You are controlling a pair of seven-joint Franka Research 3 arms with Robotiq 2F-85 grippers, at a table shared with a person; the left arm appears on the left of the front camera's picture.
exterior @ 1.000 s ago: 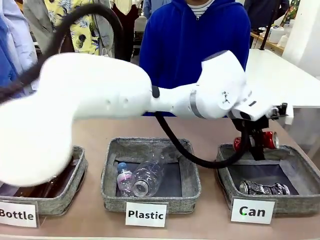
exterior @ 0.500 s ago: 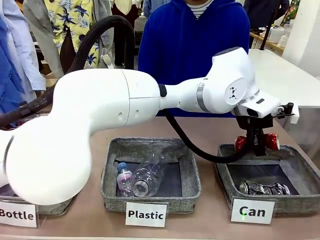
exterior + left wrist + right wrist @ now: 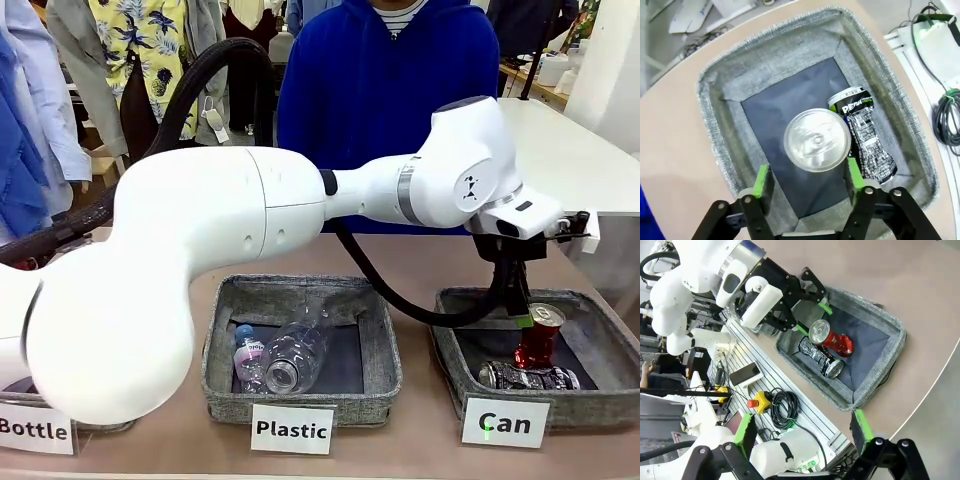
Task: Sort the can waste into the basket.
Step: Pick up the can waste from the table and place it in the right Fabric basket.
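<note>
The left end effector (image 3: 807,182) hangs over the "Can" basket (image 3: 600,335), fingers spread and apparently clear of the red can (image 3: 538,338), which stands upright inside, just beside the silver can (image 3: 528,377) lying on the dark lining. The right end effector (image 3: 802,432) is spread wide, holding nothing, well above the tabletop (image 3: 920,285).

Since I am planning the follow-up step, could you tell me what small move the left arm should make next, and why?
Probably lift the left pincer straight up. It stands open, its pads clear of the red can, which is inside the Can basket beside the silver can; both cans look sorted.
</note>
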